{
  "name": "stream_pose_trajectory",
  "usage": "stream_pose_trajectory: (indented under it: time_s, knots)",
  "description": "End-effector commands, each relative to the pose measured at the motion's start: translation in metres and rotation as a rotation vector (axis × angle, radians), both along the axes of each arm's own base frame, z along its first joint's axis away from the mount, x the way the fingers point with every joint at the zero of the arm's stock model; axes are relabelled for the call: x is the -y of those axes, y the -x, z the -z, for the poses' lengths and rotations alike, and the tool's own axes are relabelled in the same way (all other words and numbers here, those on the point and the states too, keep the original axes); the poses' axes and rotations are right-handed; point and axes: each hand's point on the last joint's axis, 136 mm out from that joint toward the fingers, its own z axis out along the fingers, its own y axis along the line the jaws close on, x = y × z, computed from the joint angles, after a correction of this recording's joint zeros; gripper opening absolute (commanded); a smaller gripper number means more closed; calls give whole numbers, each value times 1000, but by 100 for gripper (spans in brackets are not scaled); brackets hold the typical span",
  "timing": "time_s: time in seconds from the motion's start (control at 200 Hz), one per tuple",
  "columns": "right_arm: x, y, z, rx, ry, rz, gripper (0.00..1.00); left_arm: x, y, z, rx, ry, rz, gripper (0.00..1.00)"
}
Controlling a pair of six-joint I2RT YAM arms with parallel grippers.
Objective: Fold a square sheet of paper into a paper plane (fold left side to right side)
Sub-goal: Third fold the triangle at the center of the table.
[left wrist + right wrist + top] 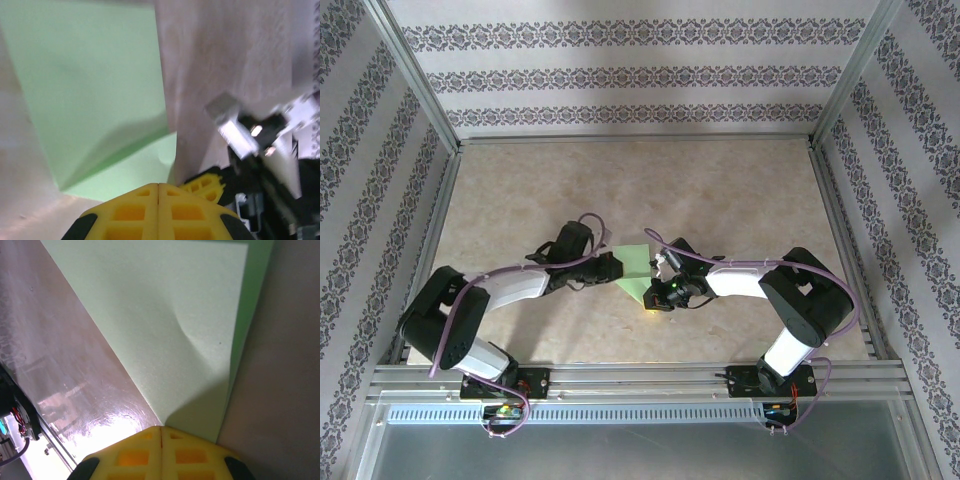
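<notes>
The square sheet of paper is light green and lies folded over on itself in the middle of the table, between both grippers. In the left wrist view the sheet has one layer lifted slightly over a lower layer, with a shadow between them. My left gripper is shut, its yellow tips at the sheet's near edge. In the right wrist view the sheet shows a dent and a strip of lower layer along its right edge. My right gripper is shut at the sheet's near corner. The paper plane is not yet made.
The beige mottled tabletop is bare around the sheet. Aluminium rails frame the table, with patterned walls behind. In the left wrist view the right gripper's yellow fingers sit close beside my left gripper.
</notes>
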Motion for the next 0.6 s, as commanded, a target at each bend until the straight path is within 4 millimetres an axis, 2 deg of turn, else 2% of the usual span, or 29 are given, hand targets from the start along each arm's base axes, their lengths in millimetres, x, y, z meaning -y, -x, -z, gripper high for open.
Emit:
stream_pose_trajectory:
  time_s: [0.0, 0.24, 0.43, 0.595]
  knots:
    - [47, 12, 41, -60, 242, 66, 0, 12, 17, 21, -76, -14, 34, 6]
    - [47, 11, 40, -60, 241, 65, 0, 24, 9, 30, -83, -27, 52, 6]
    - [47, 12, 39, -60, 242, 65, 0, 24, 6, 36, -91, -44, 51, 6]
    - [44, 9, 34, -51, 230, 61, 0, 15, 7, 47, -123, -115, 35, 6]
